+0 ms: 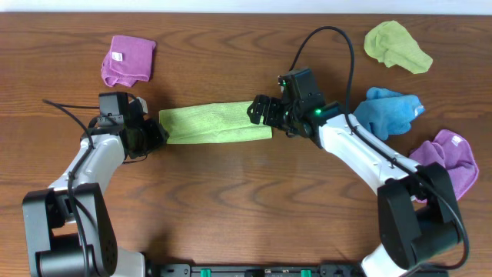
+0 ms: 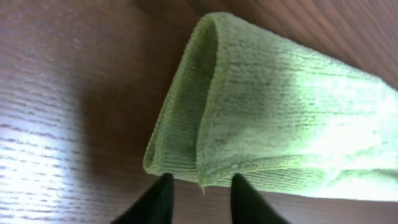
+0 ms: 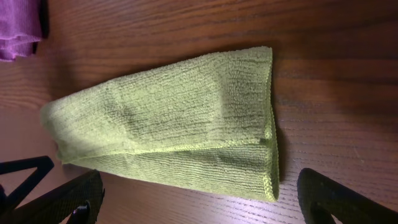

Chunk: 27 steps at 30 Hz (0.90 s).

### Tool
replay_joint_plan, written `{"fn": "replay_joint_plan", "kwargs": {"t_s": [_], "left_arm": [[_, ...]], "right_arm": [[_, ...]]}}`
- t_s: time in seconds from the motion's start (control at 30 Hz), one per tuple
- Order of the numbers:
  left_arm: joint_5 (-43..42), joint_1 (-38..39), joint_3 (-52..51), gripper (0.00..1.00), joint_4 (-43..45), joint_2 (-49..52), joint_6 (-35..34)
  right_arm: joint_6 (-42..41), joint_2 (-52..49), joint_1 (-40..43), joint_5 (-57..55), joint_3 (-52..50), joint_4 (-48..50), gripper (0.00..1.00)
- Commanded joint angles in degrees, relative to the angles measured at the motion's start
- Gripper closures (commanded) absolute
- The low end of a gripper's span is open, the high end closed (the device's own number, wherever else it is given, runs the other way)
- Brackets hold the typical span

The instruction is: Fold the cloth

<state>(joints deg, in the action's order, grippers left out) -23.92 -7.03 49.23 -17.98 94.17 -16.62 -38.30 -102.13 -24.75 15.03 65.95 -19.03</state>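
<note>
- Cloth [image 1: 215, 123], folded to a strip, could spring open: the left end effector [image 2: 202, 186] stood slightly parted at its edge.
- The right end effector [image 1: 260, 115] gaped wide, holding nothing.

no writing, label or number is legible anywhere

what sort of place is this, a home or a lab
Most likely a robot lab or test bench: a left arm and right arm at a wooden table, with a blue cloth and a folded lime-green cloth laid out.
</note>
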Motion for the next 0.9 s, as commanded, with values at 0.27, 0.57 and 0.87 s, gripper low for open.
{"fn": "replay_joint_plan", "kwargs": {"t_s": [0.27,0.57,0.87], "left_arm": [[-4.48,-2.1,1.62,0.86,0.66,-8.55,-2.16],[-4.2,1.86,1.62,0.94,7.87,-1.36,-6.4],[0.61,4.07,1.62,0.94,13.79,7.54,-8.2]], "right_arm": [[0.66,0.87,0.55,0.0,0.79,-1.77,0.01],[-0.61,-0.15,3.45,0.04,0.55,-0.39,0.01],[-0.7,-6.99,4.17,4.48,0.55,4.7,0.01]]}}
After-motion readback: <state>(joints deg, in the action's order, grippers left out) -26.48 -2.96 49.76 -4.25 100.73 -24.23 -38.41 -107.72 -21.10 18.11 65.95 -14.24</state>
